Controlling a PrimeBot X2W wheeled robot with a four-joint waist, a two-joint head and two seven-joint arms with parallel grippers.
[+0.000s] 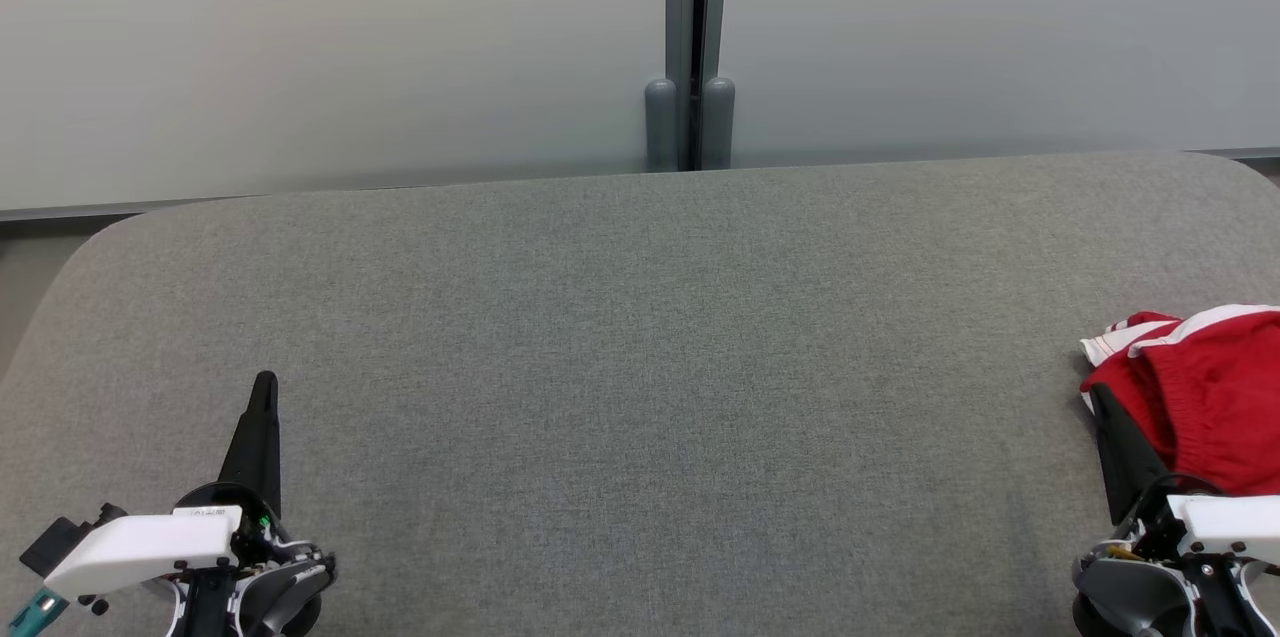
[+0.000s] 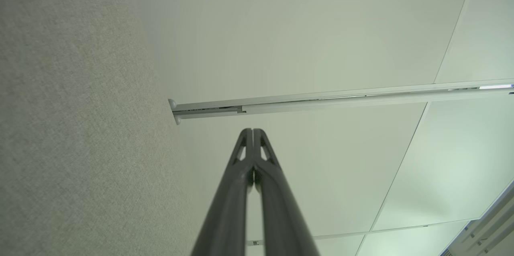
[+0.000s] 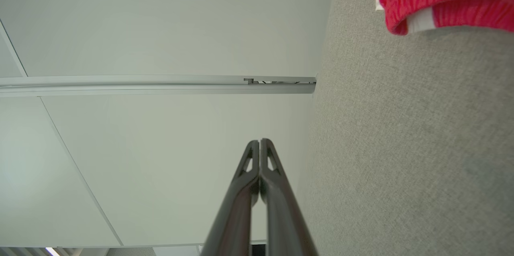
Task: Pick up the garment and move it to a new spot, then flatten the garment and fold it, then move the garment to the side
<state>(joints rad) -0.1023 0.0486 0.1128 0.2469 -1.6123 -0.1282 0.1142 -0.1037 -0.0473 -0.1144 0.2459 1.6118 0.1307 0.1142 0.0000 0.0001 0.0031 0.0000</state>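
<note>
You have a wide grey padded surface [image 1: 640,367] spread before you, with pale wall panels [image 1: 330,47] standing behind its far edge. The garment [image 1: 1215,407] lies bunched at the surface's far right, partly cut off by the edge of the head view. It is red knit cloth with white trim [image 1: 1130,342]. Judge it light, soft and limp (it will sag and drag rather than keep any shape), so a pinch on a single thin layer may slip. Take hold instead at the thicker trimmed hem or at a raised fold nearest your right arm. Your right gripper [image 1: 1105,412] sits just beside the heap's left edge, fingers pressed together and holding nothing, though you cannot tell whether it touches the cloth. Your left gripper [image 1: 265,387] sits well apart at the lower left, likewise closed and empty.
</note>
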